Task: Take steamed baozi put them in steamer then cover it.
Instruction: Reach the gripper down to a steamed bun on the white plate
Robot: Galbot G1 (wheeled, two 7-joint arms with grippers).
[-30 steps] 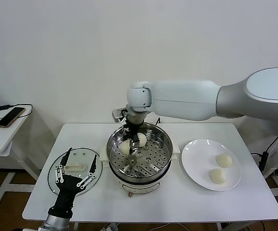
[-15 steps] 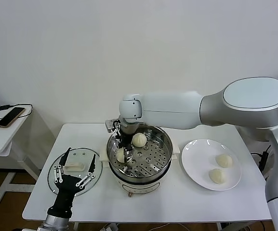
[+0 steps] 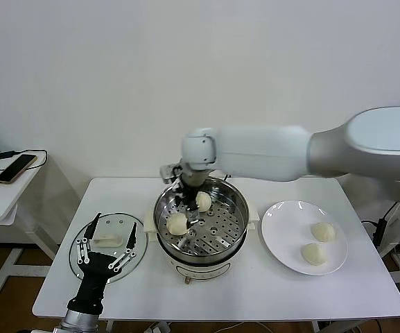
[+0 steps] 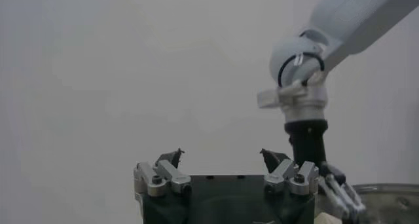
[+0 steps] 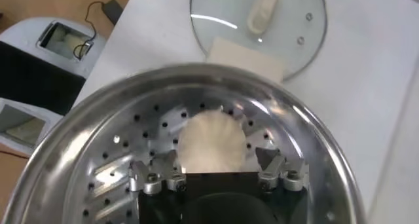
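Observation:
The steamer stands mid-table with two baozi on its perforated tray, one at the front left and one at the back. My right gripper hangs open just above the front-left baozi. In the right wrist view that baozi lies on the tray between the spread fingers of the right gripper, untouched. Two more baozi lie on the white plate. The cover lies flat on the table to the left, also seen in the right wrist view. My left gripper waits open above it.
A side table on the far left carries a phone and cables. The left wrist view shows only the open left gripper, the wall, the right arm and a bit of the steamer rim.
My right gripper carried a baozi to the tray's front left, let go of it and rose slightly. The left arm has not moved.

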